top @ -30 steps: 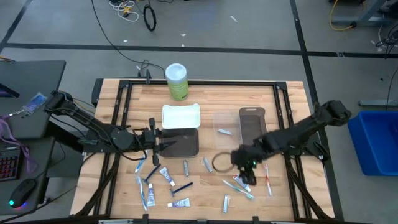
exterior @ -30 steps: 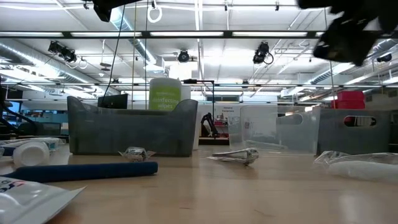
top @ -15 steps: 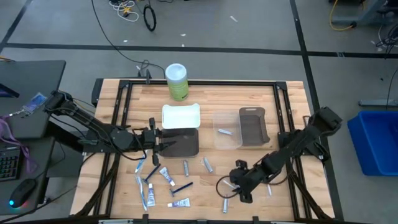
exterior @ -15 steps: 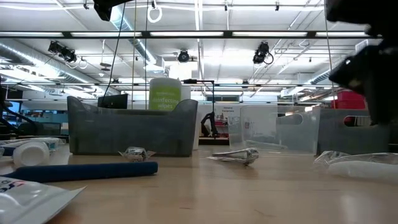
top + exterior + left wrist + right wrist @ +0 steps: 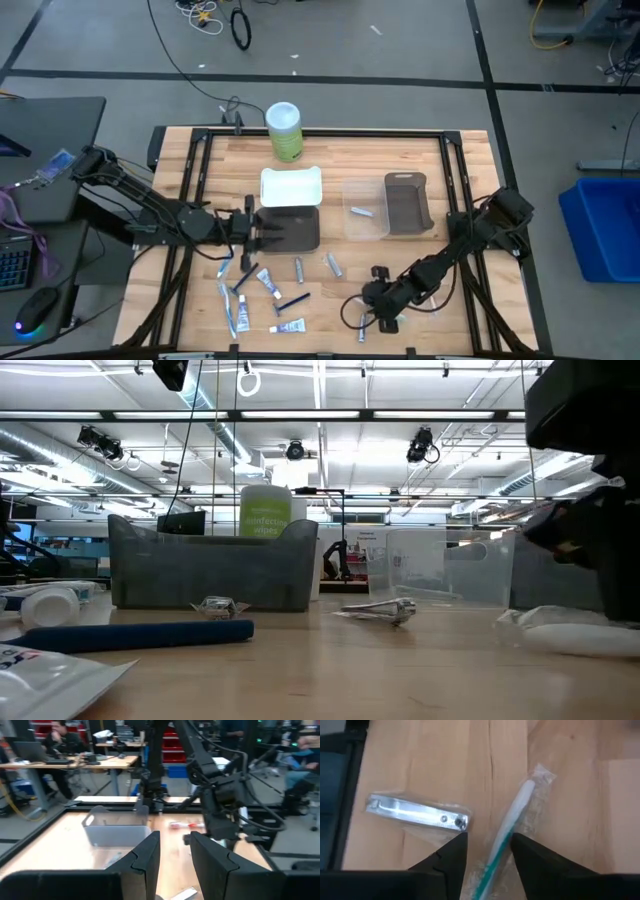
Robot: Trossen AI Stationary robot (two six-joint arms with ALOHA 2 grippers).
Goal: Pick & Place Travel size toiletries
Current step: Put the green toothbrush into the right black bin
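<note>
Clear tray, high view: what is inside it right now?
The clear tray holds one small pale packet on its floor. Nothing covers it; the grey tray stands beside it.

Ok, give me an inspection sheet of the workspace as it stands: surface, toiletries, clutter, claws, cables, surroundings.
Surface: wooden table, dark frame around it.
Job's things: loose toiletries lie along the front edge; one small packet lies in the clear tray; a wrapped toothbrush and a silvery packet lie on the table under the right claw.
Clutter: green-and-white wipes canister, white tray, two grey trays.
Claws: left claw sits partly open at the near grey tray, empty; right claw is low, open, straddling the toothbrush.
Cables: loose cords on the floor behind the table.
Surroundings: blue bin, people at desks.
</note>
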